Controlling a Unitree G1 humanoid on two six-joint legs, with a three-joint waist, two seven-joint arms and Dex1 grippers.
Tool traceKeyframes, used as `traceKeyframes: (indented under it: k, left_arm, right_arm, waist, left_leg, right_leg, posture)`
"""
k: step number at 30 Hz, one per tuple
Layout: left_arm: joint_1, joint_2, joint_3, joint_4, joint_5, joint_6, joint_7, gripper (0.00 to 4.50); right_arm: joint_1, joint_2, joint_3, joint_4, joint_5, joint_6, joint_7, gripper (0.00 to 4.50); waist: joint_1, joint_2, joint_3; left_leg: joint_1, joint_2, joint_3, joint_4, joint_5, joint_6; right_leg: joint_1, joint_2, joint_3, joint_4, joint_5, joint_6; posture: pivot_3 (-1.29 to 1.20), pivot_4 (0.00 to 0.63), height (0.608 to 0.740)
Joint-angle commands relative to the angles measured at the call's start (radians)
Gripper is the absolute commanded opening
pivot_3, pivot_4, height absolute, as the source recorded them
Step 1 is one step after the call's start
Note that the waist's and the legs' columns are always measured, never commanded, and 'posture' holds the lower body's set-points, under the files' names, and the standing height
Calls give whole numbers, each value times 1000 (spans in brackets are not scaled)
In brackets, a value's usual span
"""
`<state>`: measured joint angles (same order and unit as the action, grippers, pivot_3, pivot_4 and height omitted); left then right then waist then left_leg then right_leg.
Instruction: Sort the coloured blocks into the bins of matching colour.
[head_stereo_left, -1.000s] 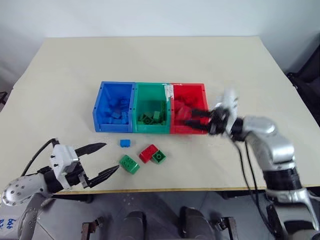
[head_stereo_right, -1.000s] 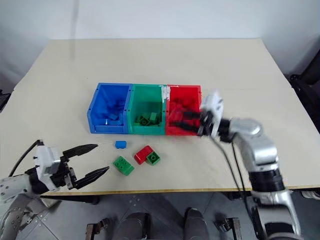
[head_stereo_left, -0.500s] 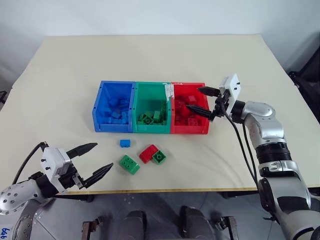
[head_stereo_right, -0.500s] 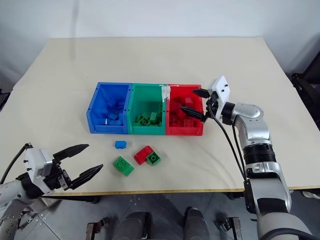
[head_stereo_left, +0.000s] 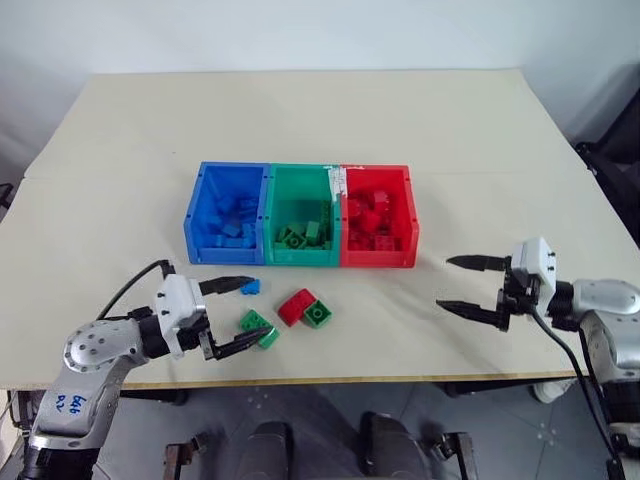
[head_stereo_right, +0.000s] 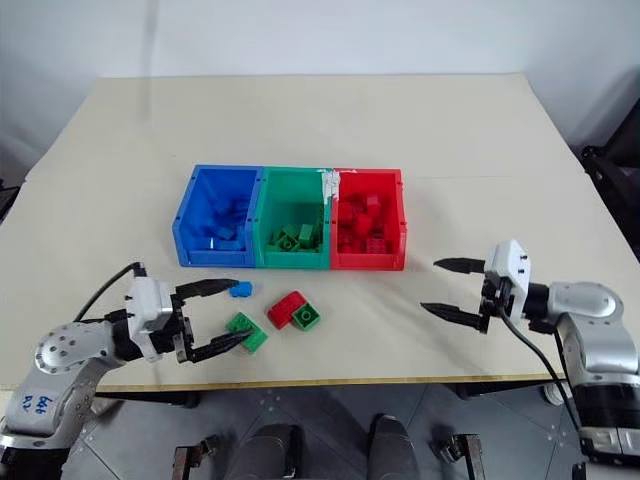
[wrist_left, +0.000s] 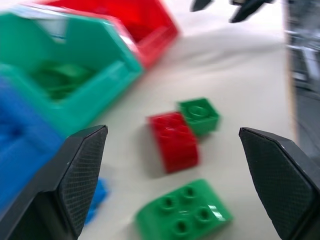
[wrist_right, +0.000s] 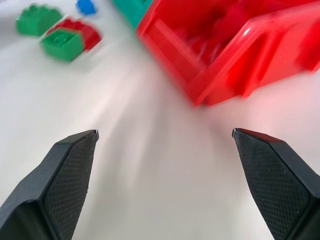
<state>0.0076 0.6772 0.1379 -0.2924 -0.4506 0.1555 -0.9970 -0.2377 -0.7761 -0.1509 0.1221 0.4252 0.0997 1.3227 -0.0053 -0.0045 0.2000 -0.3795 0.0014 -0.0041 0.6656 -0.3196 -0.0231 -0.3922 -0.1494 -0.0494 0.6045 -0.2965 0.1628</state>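
The left gripper (head_stereo_left: 232, 316) is seen spread wide beside the green oblong block (head_stereo_left: 258, 328), with a small blue block (head_stereo_left: 249, 287), red block (head_stereo_left: 296, 305) and green square block (head_stereo_left: 318, 313) loose on the table (head_stereo_left: 500, 150) before the bins (head_stereo_left: 300, 214). The right gripper (head_stereo_left: 462, 284) is held spread and empty over bare table, well apart from the red bin (head_stereo_left: 378, 214).

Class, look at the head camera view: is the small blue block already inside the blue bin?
No. The small blue block lies on the table, just in front of the blue bin.

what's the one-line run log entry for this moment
left end effector: open, by green block | right end effector: open, empty | loose blocks: four | bins: partly filled
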Motion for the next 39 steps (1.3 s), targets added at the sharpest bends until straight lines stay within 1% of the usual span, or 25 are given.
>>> traceKeyframes:
  k: [1, 4, 6, 10, 12, 13, 16, 20, 21, 23, 25, 27, 28, 29, 32, 34, 36, 39]
  left_arm:
    - [-11, 16, 17, 11, 3, -40, -23, 4500]
    - [14, 22, 56, 21, 0, -62, -21, 4500]
    - [54, 32, 89, 14, -9, -62, -22, 4500]
    - [153, 35, 160, -24, -24, -55, -8, 4500]
    - [220, 27, 192, -59, -24, -56, 6, 4500]
    - [253, 21, 207, -86, -29, -51, 17, 4500]
    - [315, 10, 236, -156, -48, -30, 47, 4500]
    - [347, -4, 246, -196, -53, -14, 77, 4500]
    - [347, -5, 242, -202, -52, -11, 83, 4500]
    - [346, -7, 237, -215, -53, -4, 93, 4500]
    - [340, -6, 235, -221, -55, 2, 100, 4500]
    - [330, -6, 236, -225, -64, 9, 105, 4500]
    - [326, -7, 236, -225, -66, 11, 108, 4500]
    - [322, -8, 237, -225, -69, 13, 109, 4500]
    - [316, -11, 240, -222, -74, 14, 114, 4500]
    - [322, -27, 266, -206, -81, 8, 135, 4500]
    - [329, -42, 287, -190, -81, 2, 149, 4500]
    - [371, -77, 354, -145, -72, -26, 168, 4500]
  right_arm:
    - [-18, 20, 67, -147, 33, 63, -1, 4479]
    - [-54, 58, 174, -236, 5, 145, -38, 4479]
    - [-93, 105, 252, -262, -38, 170, -78, 4479]
    - [-157, 207, 381, -256, -105, 206, -141, 4479]
    - [-168, 277, 441, -207, -176, 163, -208, 4479]
    - [-170, 308, 458, -183, -203, 157, -245, 4479]
    - [-175, 349, 479, -155, -233, 147, -275, 4479]
    - [-196, 379, 490, -119, -263, 134, -312, 4479]
    - [-200, 383, 492, -110, -268, 131, -316, 4307]
    - [-202, 387, 490, -104, -267, 131, -320, 3824]
    - [-202, 390, 486, -105, -256, 127, -314, 3170]
    - [-202, 385, 482, -111, -248, 129, -307, 2417]
    - [-201, 380, 479, -115, -244, 129, -301, 2128]
    - [-200, 375, 473, -121, -230, 125, -284, 2064]
    - [-204, 362, 446, -140, -188, 133, -249, 2064]
    - [-268, 400, 371, -151, -98, 177, -267, 2064]
    - [-321, 429, 326, -144, -53, 215, -293, 2064]
    - [-465, 484, 291, -34, -81, 216, -376, 2064]
  waist:
    - [-1, 0, 0]
    - [1, 0, 0]
    - [0, 0, 0]
    - [2, 0, 0]
    - [3, -2, -1]
    - [4, -2, -1]
    - [8, -2, -1]
    - [3, -3, -2]
    - [2, -3, -2]
    - [2, -3, -2]
    - [1, -3, -2]
    - [1, -3, -2]
    - [2, -3, -2]
    - [2, -3, -2]
    - [2, -3, -2]
    - [2, -3, -1]
    - [-3, -3, -1]
    - [-22, -3, -1]
  left_leg:
    - [0, 0, 0, 0, 0, 0]
    - [2, 1, 0, 0, 0, -1]
    - [2, 1, 0, 0, 0, -1]
    - [2, 1, 0, 0, 0, -1]
    - [2, 1, -1, 0, 0, -1]
    - [2, 1, -1, 0, 0, -1]
    - [1, 0, -1, 0, -1, -1]
    - [2, 0, -1, 0, -1, -1]
    - [2, 0, -1, 0, -1, -1]
    - [2, 1, -1, 0, -1, -1]
    - [2, 1, -1, 0, -1, -1]
    - [2, 1, -1, 0, -1, -1]
    - [2, 1, -1, 0, -1, -1]
    - [2, 1, -1, 0, -1, -1]
    - [2, 1, -1, 0, -1, 0]
    - [2, 1, -1, 0, -1, 0]
    - [2, 1, 0, 0, -1, 0]
    - [3, 2, 0, 0, -1, -1]
  right_leg:
    - [0, 0, 0, 0, 0, 0]
    - [0, 0, 0, 2, 0, 0]
    - [0, 0, 1, 2, 0, 0]
    - [0, 0, 1, 1, 0, 0]
    - [0, 0, 1, 1, 0, 0]
    - [0, 0, 0, 1, 0, -1]
    - [0, 0, 0, 1, 0, -1]
    - [0, 0, 1, 2, 0, -1]
    - [0, 0, 1, 2, 0, -1]
    - [0, 0, 1, 2, 0, -1]
    - [0, 0, 1, 2, 0, -1]
    - [0, 0, 1, 2, 0, -1]
    - [0, 0, 1, 2, -1, -1]
    - [0, 0, 1, 2, -1, -1]
    - [0, 0, 1, 2, -1, -1]
    - [0, 0, 1, 2, 0, -1]
    - [0, 0, 1, 2, 0, -1]
    - [-1, 1, 1, 5, -1, -2]
  posture:
    - [0, 150, 740]
    - [0, 150, 740]
    - [0, 150, 740]
    - [0, 150, 740]
    - [0, 150, 740]
    - [0, 150, 740]
    - [0, 150, 740]
    - [0, 150, 740]
    - [0, 150, 740]
    - [0, 150, 740]
    - [0, 150, 740]
    - [0, 150, 740]
    - [0, 150, 740]
    - [0, 150, 740]
    - [0, 150, 740]
    - [0, 150, 740]
    - [0, 150, 740]
    - [0, 150, 740]
